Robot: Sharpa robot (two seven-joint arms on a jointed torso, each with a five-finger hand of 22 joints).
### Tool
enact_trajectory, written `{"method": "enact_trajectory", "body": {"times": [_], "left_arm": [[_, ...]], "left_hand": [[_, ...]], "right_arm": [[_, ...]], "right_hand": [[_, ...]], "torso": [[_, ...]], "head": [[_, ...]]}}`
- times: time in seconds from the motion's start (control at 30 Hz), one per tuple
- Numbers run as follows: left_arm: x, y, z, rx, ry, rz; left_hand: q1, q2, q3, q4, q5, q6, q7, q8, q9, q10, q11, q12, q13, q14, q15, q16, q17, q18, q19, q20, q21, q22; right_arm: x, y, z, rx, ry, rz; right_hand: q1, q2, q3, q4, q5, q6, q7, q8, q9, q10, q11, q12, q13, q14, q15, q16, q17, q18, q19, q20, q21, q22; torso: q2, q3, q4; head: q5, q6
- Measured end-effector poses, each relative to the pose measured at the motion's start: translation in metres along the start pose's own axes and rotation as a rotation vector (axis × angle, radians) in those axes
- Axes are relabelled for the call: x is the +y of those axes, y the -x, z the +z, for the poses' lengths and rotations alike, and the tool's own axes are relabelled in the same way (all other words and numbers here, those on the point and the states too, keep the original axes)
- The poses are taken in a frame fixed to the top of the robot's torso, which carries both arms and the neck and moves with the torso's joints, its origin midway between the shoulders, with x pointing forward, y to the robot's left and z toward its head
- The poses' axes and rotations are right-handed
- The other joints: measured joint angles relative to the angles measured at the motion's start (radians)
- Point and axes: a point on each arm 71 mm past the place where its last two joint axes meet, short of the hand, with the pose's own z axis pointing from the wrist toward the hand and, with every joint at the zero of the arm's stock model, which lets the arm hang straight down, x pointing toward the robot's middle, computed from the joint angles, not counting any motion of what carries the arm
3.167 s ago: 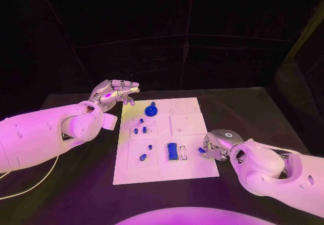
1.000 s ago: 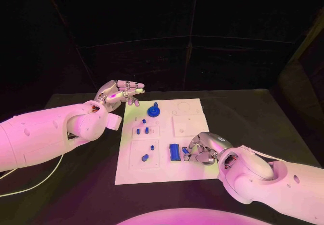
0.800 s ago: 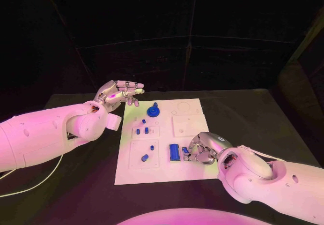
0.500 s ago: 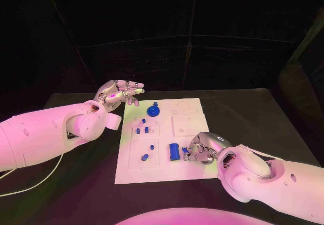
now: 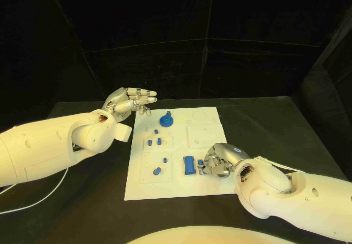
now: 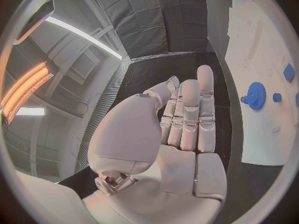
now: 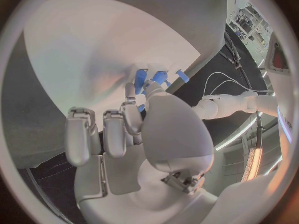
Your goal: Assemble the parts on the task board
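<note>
A black table [image 5: 279,122] in a dark curtained room carries the white task board [image 5: 209,137], blue parts spread over it. The right hand [image 5: 220,161] bends over the board's near right area beside a blue cylinder lying on its side, pinching a small blue part [image 7: 156,78] its fingers mostly hide. The left hand [image 5: 130,101] hovers off the board's far left corner, fingers loosely apart, holding nothing.

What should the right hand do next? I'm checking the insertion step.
Probably ease the small blue part down beside the blue cylinder: the right hand pinches it low over the task board, while the left hand hovers open.
</note>
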Motion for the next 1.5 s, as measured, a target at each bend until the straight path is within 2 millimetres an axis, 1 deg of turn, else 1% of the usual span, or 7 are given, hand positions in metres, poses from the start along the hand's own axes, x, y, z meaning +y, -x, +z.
{"method": "enact_trajectory", "body": {"times": [0.53,0.6,0.77,0.9,1.13,1.33,1.5], "left_arm": [[0.000,-0.001,0.000,0.007,0.006,-0.003],[0.001,-0.001,0.000,0.008,0.007,-0.004],[0.001,-0.001,0.000,0.008,0.010,-0.004],[0.001,-0.001,0.000,0.009,0.011,-0.004],[0.001,-0.001,0.000,0.009,0.013,-0.004],[0.001,0.000,0.000,0.010,0.014,-0.005],[0.001,0.000,-0.001,0.009,0.014,-0.005]], "left_hand": [[0.000,0.000,0.000,0.000,0.000,0.000,0.000,0.000,0.000,0.000,0.000,0.000,0.000,0.000,0.000,0.000,-0.001,0.000,0.000,0.000,0.000,0.001],[0.000,0.000,0.000,0.000,0.000,0.000,0.000,0.000,0.000,0.000,0.000,0.000,0.000,0.000,0.000,0.000,-0.001,0.000,0.000,0.000,0.000,0.001],[0.000,0.000,0.000,0.000,0.000,0.000,0.000,0.000,0.000,0.000,0.000,0.000,0.000,0.000,0.000,0.000,-0.001,0.000,0.000,0.000,0.000,0.001],[0.000,0.000,0.000,0.000,0.000,0.000,0.000,0.000,0.000,0.000,0.000,0.000,0.000,0.000,0.000,0.000,-0.001,0.000,0.000,0.000,0.000,0.001],[0.000,0.000,0.000,0.000,0.000,0.000,0.000,0.000,0.000,0.000,0.000,0.000,0.000,0.000,0.000,0.000,-0.001,0.000,0.000,0.000,0.000,0.001],[0.000,0.000,0.000,0.000,0.000,0.000,0.000,0.000,0.000,0.000,0.000,0.000,-0.001,0.000,0.000,0.000,-0.001,0.000,0.000,0.000,0.000,0.001],[0.000,0.000,0.000,0.000,0.000,0.000,0.000,0.000,0.000,0.000,0.000,0.000,0.000,0.000,0.000,0.000,-0.001,0.000,0.000,0.000,0.000,0.001]], "right_arm": [[-0.002,-0.002,0.001,0.007,-0.010,-0.009],[-0.002,-0.002,0.001,0.008,-0.010,-0.009],[-0.002,-0.002,0.001,0.008,-0.012,-0.009],[-0.003,-0.001,0.001,0.006,-0.015,-0.009],[-0.006,0.002,-0.005,0.000,0.001,-0.001],[-0.012,0.006,-0.011,0.005,0.023,0.004],[-0.015,0.007,-0.014,0.016,0.036,0.006]], "right_hand": [[-0.075,0.017,-0.038,0.006,0.046,0.013,-0.013,0.030,0.027,0.011,-0.011,0.012,0.000,0.000,-0.007,0.000,0.000,0.000,0.000,-0.007,0.000,0.000],[-0.105,0.017,-0.059,0.007,0.009,0.013,-0.013,0.031,0.031,0.011,-0.011,0.012,0.000,0.000,-0.007,0.000,0.000,0.000,0.000,-0.007,0.000,0.000],[-0.164,0.035,-0.112,0.007,-0.180,0.013,-0.012,0.036,0.040,0.011,-0.011,0.012,-0.001,0.000,-0.007,0.000,0.000,0.000,0.000,-0.007,0.000,0.000],[-0.183,0.047,-0.151,0.009,-0.261,0.013,-0.012,0.042,0.047,0.011,-0.011,0.012,-0.001,0.000,-0.007,0.000,0.000,0.000,0.000,-0.007,0.000,0.000],[-0.180,0.049,-0.184,0.004,-0.330,0.005,-0.009,0.047,0.055,0.011,-0.011,0.006,-0.001,0.000,-0.007,0.000,0.000,0.000,0.000,-0.007,0.000,0.000],[-0.085,0.045,-0.197,-0.027,-0.320,-0.005,-0.008,0.049,0.061,0.011,-0.011,0.003,0.000,0.000,-0.007,-0.004,0.001,0.000,0.000,-0.007,0.000,0.000],[-0.058,0.043,-0.205,-0.035,-0.320,-0.009,-0.005,0.051,0.063,0.010,-0.011,0.003,0.002,0.000,-0.007,-0.004,0.001,0.000,0.000,-0.007,0.000,0.000]], "torso": [[0.000,0.0001,-0.0006],[0.000,0.0002,-0.0006],[0.000,0.0002,-0.0011],[0.000,0.0002,-0.0011],[0.000,0.0008,-0.0011],[-0.001,0.0004,-0.0011],[-0.001,0.0002,-0.0012]], "head": [[-0.001,0.001],[-0.002,0.001],[-0.002,0.002],[-0.004,0.002],[-0.003,0.002],[-0.001,0.002],[-0.001,0.003]]}}
